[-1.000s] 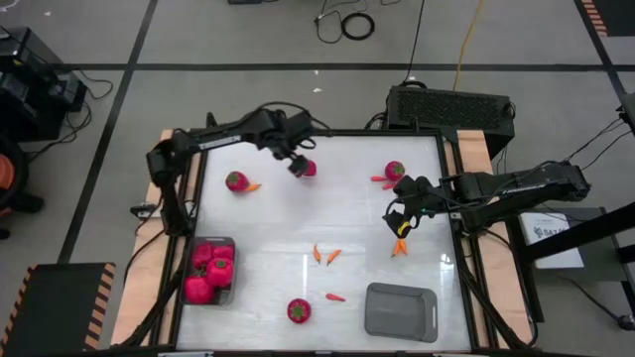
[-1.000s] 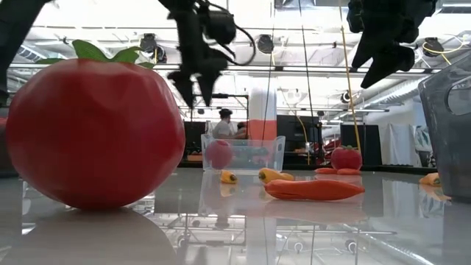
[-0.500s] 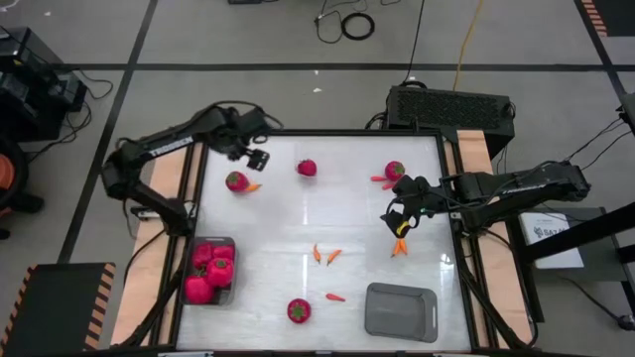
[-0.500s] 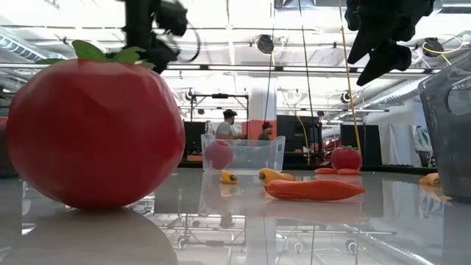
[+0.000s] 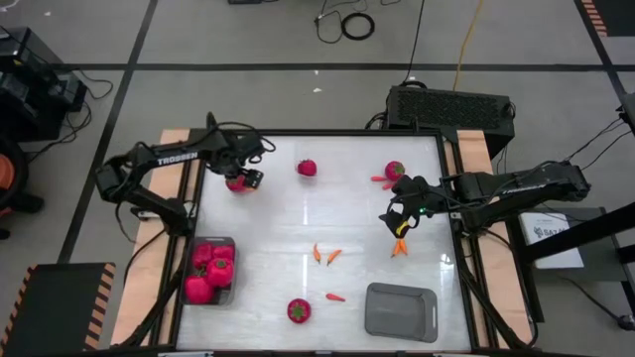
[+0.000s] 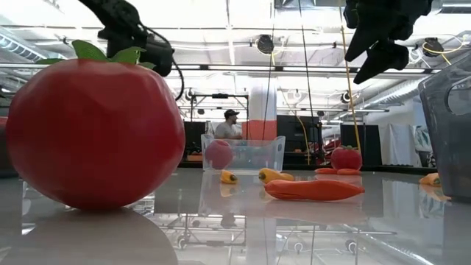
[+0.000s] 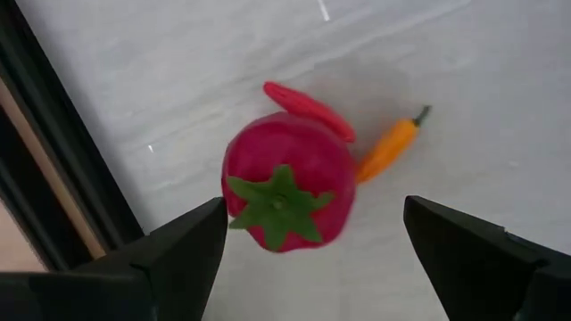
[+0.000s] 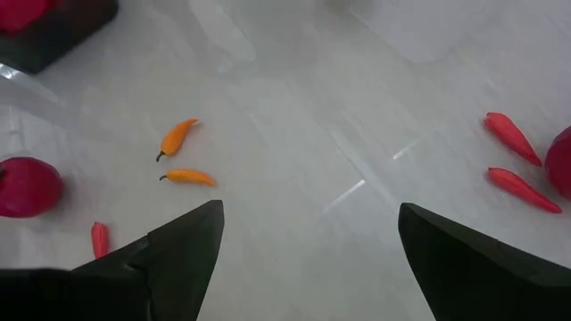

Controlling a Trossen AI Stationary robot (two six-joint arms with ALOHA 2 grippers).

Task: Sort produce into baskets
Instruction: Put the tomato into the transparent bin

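Produce sorting moves on: the left gripper (image 5: 245, 179), jaws apart, has swung left from the far red tomato (image 5: 307, 168) to hover over another tomato (image 7: 287, 192) at the far left, while the right gripper (image 5: 401, 220) waits open

Magenta peppers (image 5: 208, 270) filling grey bin (image 5: 230, 242) at 8 o'clock, empty grey bin (image 5: 401, 311) at 5 o'clock, loose tomatoes and small chillies scattered across surface (image 5: 288, 228)

The only legible lettering is the white brand word "TROSSEN", printed along the dark forearm link of the left arm (image 5: 181, 157), behind its gripper. A pale label on the dark base beside the right arm (image 5: 549, 231) is too small to read.
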